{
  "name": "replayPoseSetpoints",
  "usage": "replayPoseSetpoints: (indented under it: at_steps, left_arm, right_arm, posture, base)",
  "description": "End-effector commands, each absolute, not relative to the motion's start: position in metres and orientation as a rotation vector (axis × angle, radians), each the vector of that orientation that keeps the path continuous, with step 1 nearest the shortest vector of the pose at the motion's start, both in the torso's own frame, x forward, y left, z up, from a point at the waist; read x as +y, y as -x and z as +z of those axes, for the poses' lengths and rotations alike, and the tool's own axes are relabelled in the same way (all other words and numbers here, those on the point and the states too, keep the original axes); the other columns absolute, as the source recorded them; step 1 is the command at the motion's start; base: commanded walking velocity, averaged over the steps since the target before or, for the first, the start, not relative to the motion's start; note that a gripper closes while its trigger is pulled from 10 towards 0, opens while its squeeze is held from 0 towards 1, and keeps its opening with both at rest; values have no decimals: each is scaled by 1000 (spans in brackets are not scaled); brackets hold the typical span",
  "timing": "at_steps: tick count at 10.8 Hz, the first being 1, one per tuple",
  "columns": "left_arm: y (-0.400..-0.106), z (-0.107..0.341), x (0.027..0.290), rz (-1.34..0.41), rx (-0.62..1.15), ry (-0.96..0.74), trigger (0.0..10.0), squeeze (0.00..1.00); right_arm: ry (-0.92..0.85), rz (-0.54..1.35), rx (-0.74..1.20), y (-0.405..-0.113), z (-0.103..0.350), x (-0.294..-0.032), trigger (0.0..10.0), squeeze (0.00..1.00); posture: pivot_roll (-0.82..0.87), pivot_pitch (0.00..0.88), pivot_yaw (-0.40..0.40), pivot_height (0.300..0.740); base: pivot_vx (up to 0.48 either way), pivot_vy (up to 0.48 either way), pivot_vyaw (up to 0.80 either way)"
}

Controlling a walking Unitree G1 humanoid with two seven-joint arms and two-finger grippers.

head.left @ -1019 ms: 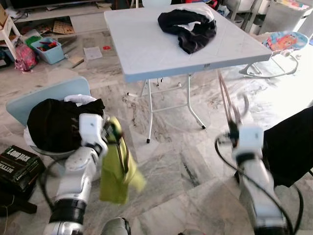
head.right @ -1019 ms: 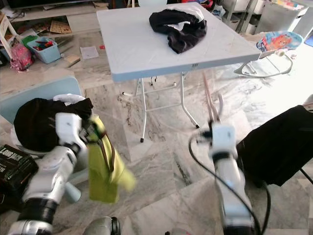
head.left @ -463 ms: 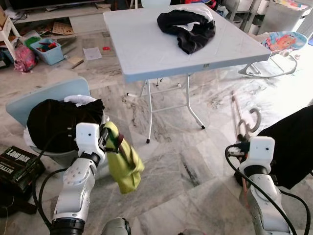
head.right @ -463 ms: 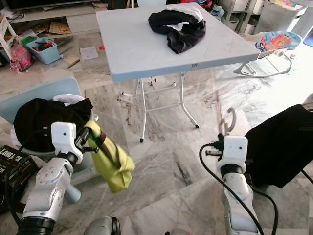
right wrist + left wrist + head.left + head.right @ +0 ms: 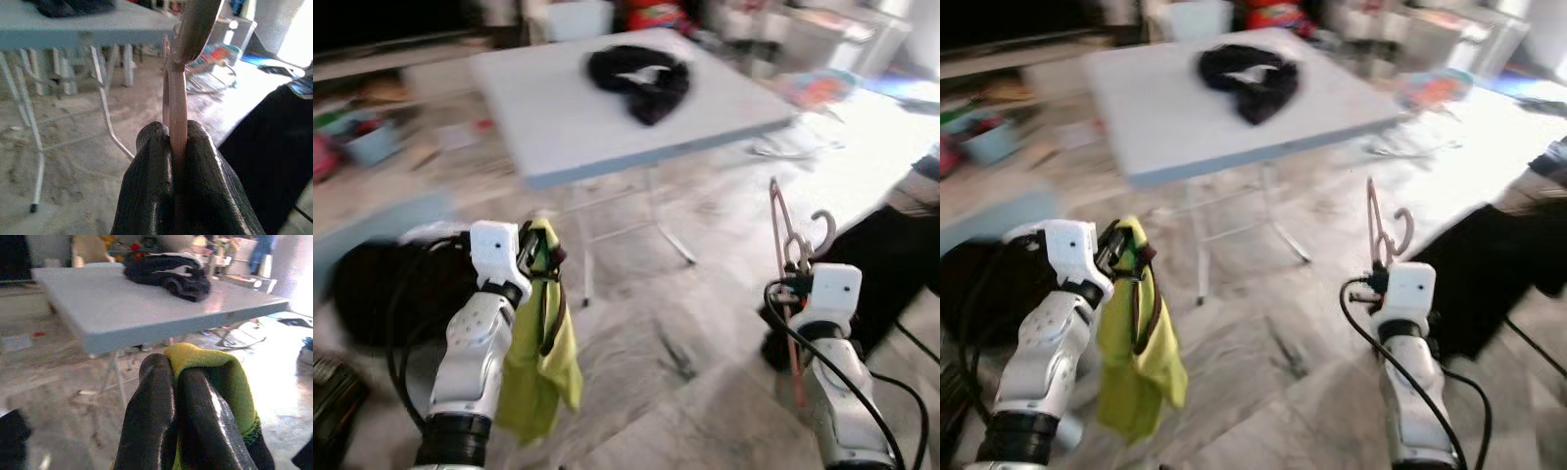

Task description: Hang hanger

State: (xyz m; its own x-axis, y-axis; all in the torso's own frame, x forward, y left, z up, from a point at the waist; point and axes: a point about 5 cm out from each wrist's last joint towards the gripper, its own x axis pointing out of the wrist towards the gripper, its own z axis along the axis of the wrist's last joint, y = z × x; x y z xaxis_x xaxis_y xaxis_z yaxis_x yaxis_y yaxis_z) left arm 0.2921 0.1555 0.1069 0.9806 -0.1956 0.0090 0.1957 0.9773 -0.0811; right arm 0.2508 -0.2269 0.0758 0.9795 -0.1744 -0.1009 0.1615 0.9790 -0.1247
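My right gripper (image 5: 178,161) clenches the pinkish hanger (image 5: 785,245) upright, near right; my left gripper (image 5: 178,401) pinches a yellow-green garment (image 5: 545,362) — grey table (image 5: 558,122) stands far

Whole view swung and blurred; yellow-green garment (image 5: 544,362) now hanging straighter, pinkish hanger (image 5: 790,257) more upright.

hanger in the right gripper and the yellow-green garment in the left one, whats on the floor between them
In the left eye view, only the table's legs stand on the marble floor between the hanger, pinched in the right gripper, and the yellow-green garment hanging from the left gripper.
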Motion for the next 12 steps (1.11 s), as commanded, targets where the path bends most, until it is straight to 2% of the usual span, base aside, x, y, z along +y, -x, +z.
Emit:
replayPoseSetpoints:
  at_steps: [1, 2, 6, 9, 12]
  left_arm:
    - [-296, 120, 156, -196, -48, 79, 10000, 0]
    - [-297, 121, 155, -194, -55, 83, 10000, 0]
    - [-301, 136, 149, -198, -115, 64, 10000, 0]
    - [-310, 159, 150, -171, -195, 59, 10000, 0]
    - [-311, 156, 152, -156, -180, 63, 10000, 0]
  right_arm:
    - [154, -156, 94, -255, 79, -223, 10000, 0]
    - [74, -73, 90, -255, 77, -215, 10000, 0]
    - [77, 29, 49, -258, 84, -191, 10000, 0]
    - [86, 84, 27, -258, 91, -190, 10000, 0]
    - [58, 88, 27, -260, 91, -190, 10000, 0]
  posture:
    - [-104, 0, 24, 740]
    - [-103, 0, 23, 740]
    - [-98, 0, 16, 740]
    - [-97, 0, 11, 740]
    - [-99, 0, 10, 740]
  base:
    - [480, 0, 0]
    - [480, 0, 0]
    - [480, 0, 0]
    - [480, 0, 0]
    - [480, 0, 781]
